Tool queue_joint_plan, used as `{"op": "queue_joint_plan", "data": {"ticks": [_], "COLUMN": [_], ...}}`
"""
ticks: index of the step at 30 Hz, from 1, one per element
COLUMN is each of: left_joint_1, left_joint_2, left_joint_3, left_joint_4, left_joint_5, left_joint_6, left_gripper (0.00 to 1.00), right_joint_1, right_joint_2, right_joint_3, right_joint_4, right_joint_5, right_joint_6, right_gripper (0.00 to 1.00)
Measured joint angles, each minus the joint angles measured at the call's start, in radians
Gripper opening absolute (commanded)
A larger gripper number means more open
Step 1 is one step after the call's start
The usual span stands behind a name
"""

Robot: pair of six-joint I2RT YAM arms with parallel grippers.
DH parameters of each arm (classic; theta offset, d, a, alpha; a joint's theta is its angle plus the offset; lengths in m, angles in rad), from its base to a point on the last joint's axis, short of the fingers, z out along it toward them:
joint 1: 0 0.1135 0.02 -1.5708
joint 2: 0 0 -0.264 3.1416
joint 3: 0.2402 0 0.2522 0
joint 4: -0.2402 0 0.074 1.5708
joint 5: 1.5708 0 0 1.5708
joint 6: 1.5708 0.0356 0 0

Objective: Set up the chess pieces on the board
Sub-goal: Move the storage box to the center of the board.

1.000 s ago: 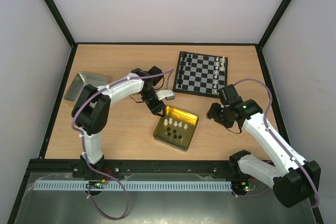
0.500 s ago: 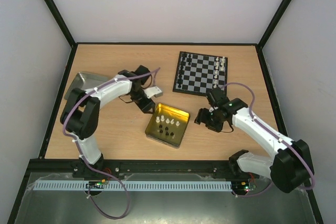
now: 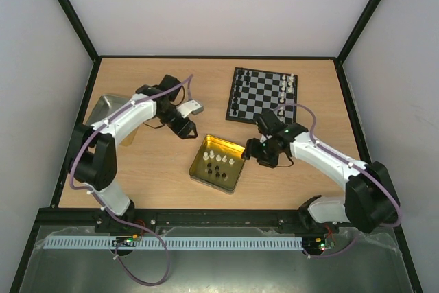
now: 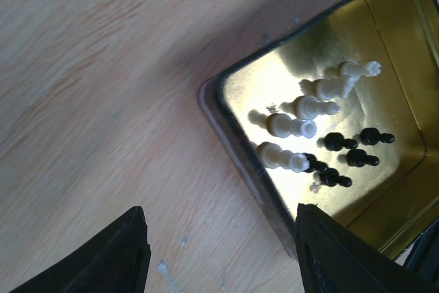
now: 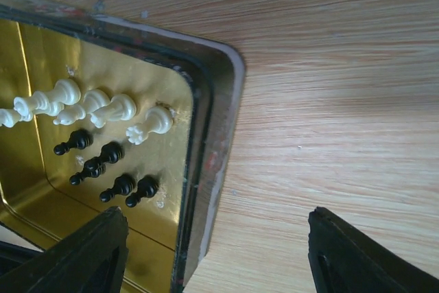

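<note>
gold tin (image 3: 209,184) slid left, right pincer (image 3: 247,153) beside its rim

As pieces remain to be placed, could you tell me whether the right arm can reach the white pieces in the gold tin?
Probably yes: the right tool is open beside the gold tin, which is uncovered, and the white pieces stand exposed near that edge.
</note>
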State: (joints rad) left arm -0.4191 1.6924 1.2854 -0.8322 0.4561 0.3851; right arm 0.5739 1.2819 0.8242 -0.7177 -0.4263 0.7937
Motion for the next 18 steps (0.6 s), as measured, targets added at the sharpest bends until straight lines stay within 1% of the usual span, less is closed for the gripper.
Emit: {"op": "queue_joint_plan", "data": {"ticks": [4,10,18], "left_joint_1": [0.068,0.166,0.180], "left_joint_2": [-0.030,-0.084,-0.154], "left_joint_3": [-0.010,-0.071,-0.167], "left_joint_4": [0.002,0.004,0.011], "left_joint_5": [-0.004,-0.014,-0.019], "left_joint_6": [0.001,0.006,0.007], "left_gripper": [0.59,0.59,0.60], "right_joint_1": [0.036,0.044,0.031], "right_joint_2": [0.066,0.149,0.187], "right_joint_3": [0.020,0.020,0.020], "right_joint_4": [0.032,0.043,0.043], "right_joint_5": [-0.004,0.024,0.101], "right_joint_6": [0.000,0.003,0.038], "right_gripper": [0.69,0.69,0.69]}}
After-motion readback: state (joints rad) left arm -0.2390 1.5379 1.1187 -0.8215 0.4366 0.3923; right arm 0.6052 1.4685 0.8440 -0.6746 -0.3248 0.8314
